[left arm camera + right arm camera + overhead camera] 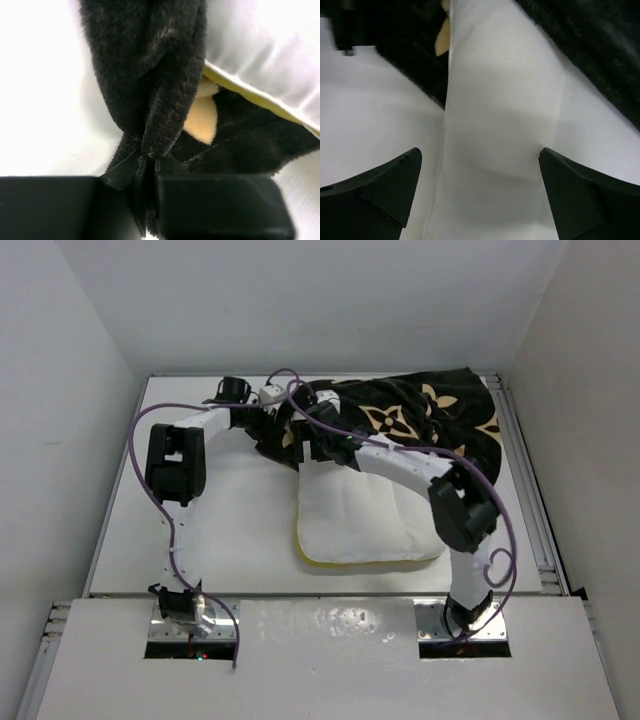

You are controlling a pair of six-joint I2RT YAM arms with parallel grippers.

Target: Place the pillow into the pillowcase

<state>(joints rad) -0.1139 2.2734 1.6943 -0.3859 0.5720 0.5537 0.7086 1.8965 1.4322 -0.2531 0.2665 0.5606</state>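
Two items are entered, both on the worktop (pixel 230 540). The pillow (pixel 360 525) is laid at the centre, with its far end lodged under the pillowcase (pixel 420 415), which is heaped toward 1 o'clock; the greater part, toward 6 o'clock, is left uncovered. The left fingers (pixel 150 175) are pinched narrowly on a fold of the pillowcase hem at about 11 o'clock of the pillow. The right fingers (pixel 380 192) are spread wide above the white cover, and nothing is held by them. Hazards are judged as follows. The plush fold is gripped by a thin margin only, so it could be lost under any firm pull. The pillow is unrestrained, so it could be dragged along with the cloth rather than sheathed. The mouth is held at one side only, so it could be collapsed against the yellow-banded edge and the stuffing jammed. The near corners could be bunched if the case is drawn unevenly.
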